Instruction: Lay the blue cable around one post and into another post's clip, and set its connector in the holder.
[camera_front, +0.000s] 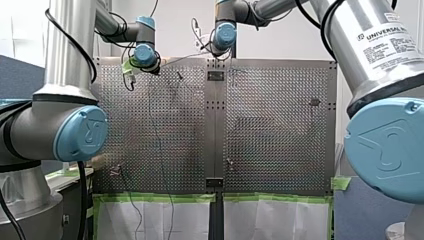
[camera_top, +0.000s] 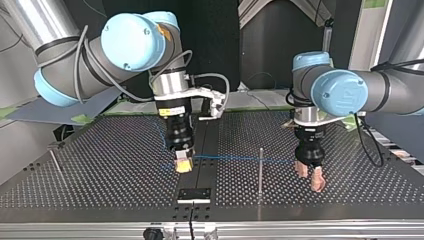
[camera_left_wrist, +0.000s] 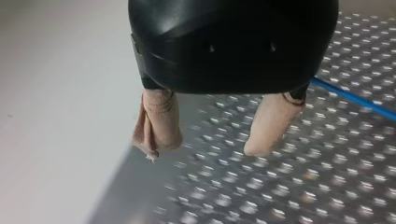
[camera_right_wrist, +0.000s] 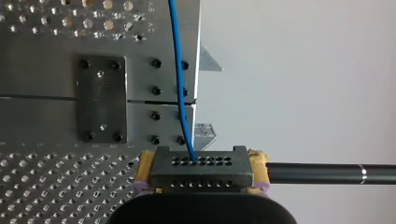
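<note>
Connector (camera_right_wrist: 201, 169) pinched in my right gripper (camera_top: 184, 165), just short of holder (camera_top: 195, 195) at table's (camera_top: 100, 167) far edge. Blue cable (camera_top: 235, 159) runs past post (camera_top: 260, 172) toward my spread left gripper (camera_top: 310, 176). Seating step, probably; next: align, lower into holder.

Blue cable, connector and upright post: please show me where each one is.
blue cable (camera_right_wrist: 178, 84), right wrist view, middle of its run
connector (camera_right_wrist: 201, 171), right wrist view, its black holed face
post (camera_top: 260, 170), top view, middle of its shaft
</note>
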